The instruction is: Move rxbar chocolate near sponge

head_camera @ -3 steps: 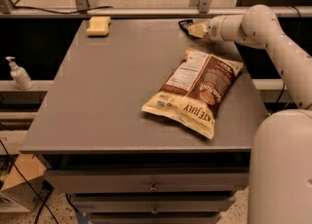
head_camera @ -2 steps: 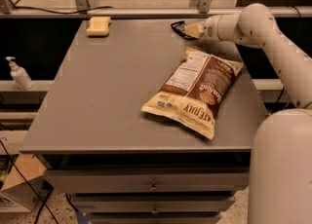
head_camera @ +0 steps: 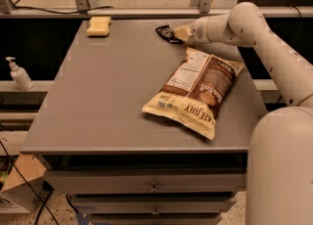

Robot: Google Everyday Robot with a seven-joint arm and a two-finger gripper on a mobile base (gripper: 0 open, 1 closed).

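Observation:
The rxbar chocolate (head_camera: 166, 33), a small dark flat bar, is held at the tip of my gripper (head_camera: 179, 34) just above the far part of the grey table (head_camera: 107, 97). The gripper is shut on the bar's right end and the bar sticks out to the left. The sponge (head_camera: 99, 26), a pale yellow block, lies at the table's far left corner, well to the left of the bar. My white arm reaches in from the right.
A large cream-and-brown chip bag (head_camera: 195, 92) lies on the table's right half, just below my gripper. A white pump bottle (head_camera: 19, 75) stands on a ledge left of the table. Drawers sit under the table's front edge.
My gripper has moved left along the far edge with the bar in it, closer to the sponge. The chip bag and sponge have not moved.

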